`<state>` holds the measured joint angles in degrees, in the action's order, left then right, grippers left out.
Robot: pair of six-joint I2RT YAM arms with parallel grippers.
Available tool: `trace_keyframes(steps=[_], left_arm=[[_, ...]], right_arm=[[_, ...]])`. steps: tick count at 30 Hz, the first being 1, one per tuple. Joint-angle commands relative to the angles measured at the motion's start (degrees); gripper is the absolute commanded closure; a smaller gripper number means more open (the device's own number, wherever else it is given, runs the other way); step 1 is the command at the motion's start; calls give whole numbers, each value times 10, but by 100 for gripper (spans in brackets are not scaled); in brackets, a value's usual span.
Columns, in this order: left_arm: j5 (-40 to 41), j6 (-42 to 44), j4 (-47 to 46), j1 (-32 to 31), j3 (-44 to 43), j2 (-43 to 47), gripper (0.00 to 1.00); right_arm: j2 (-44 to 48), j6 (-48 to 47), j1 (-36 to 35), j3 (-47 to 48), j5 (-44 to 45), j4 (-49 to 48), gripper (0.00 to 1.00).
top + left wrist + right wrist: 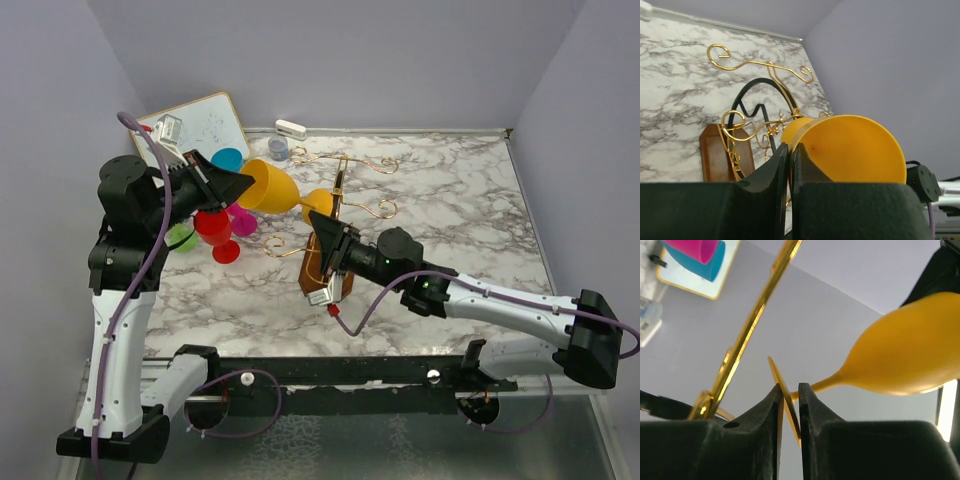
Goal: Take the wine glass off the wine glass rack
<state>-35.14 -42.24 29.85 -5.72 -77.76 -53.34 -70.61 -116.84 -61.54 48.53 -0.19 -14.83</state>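
The yellow wine glass lies sideways in the air beside the gold wire wine glass rack, whose brown base sits mid-table. My left gripper is shut on the bowl's rim; in the left wrist view the rim of the glass is pinched at the left gripper. My right gripper is at the glass's foot. In the right wrist view the thin foot disc slants across the narrow gap of the right gripper, with light on both sides. The bowl hangs to the right.
Red, pink and green glasses cluster left of the rack under my left arm, with a blue one behind. A whiteboard leans at the back left. A small grey cup stands near the back wall.
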Motion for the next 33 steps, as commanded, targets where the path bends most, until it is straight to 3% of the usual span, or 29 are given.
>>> trace_keyframes(steps=[1,7,12,16,21,26,33], left_arm=[[63,46,78,-5,-36,-4,100],[223,87,128,-5,-100,22,100],[411,116,168,-6,-150,62,100],[520,133,208,-12,-163,75,100],[604,157,261,-21,-105,79,100],[658,167,320,-21,-31,68,100],[690,159,366,-21,-7,58,100]], right_arm=[[-5,5,-3,-9,9,-90,75],[-2,35,-3,-16,16,-106,58],[-4,73,-3,-16,25,-128,56],[-21,171,-3,17,52,-154,54],[-48,383,-3,130,117,-142,52],[-98,617,-3,288,235,-80,49],[-147,719,3,414,353,-17,49]])
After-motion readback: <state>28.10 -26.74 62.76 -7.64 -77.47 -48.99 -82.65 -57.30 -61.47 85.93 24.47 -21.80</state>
